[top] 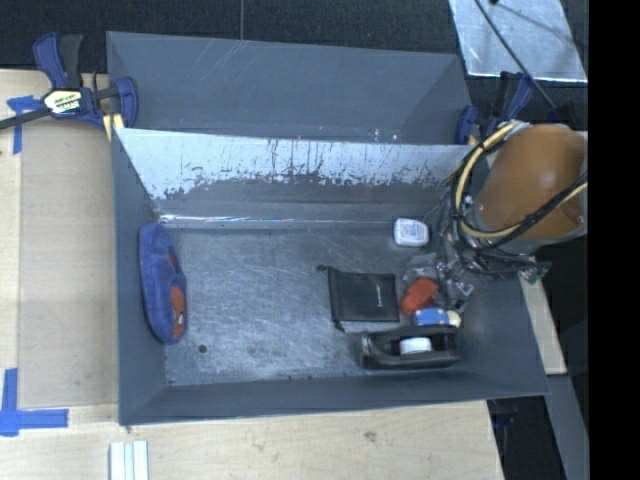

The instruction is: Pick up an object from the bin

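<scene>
My gripper (447, 274) is low at the right side of the bin, right beside a small orange-red thing (420, 294). Whether it touches that thing I cannot tell. Just below lies a small blue and white piece (434, 317), and under that a black tape dispenser (412, 349) with a white roll in it. A flat black wallet-like case (362, 298) lies to the left of the orange-red thing. A small white tag-like thing (410, 232) rests near the back wall, up and left of the gripper.
A long blue cloth-like thing (160, 280) with an orange patch lies along the bin's left wall. The arm with its orange cover and cables hangs over the bin's right rim.
</scene>
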You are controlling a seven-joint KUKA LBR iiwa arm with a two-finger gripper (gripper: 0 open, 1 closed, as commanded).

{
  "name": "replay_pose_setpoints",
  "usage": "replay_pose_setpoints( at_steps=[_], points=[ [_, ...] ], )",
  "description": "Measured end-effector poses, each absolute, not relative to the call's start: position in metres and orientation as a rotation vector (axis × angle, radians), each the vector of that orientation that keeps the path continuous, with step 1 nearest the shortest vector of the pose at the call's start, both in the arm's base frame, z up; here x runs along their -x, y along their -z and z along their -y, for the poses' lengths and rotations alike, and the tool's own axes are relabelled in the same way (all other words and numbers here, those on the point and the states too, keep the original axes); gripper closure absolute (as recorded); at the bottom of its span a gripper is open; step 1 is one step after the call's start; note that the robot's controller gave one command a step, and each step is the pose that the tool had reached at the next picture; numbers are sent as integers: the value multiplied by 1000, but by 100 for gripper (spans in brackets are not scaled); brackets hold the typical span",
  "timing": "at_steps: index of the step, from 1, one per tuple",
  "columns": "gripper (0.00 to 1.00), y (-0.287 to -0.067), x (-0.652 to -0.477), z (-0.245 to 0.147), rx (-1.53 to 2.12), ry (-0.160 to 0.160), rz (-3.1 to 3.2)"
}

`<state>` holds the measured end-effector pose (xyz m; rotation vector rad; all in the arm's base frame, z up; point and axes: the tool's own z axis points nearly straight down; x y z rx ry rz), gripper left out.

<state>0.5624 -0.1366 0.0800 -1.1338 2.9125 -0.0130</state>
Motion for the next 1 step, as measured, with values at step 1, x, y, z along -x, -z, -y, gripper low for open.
replay_pose_setpoints(
  at_steps=[1],
  points=[
    [100, -247, -569, 147, 1155, 12, -2910]
  ],
)
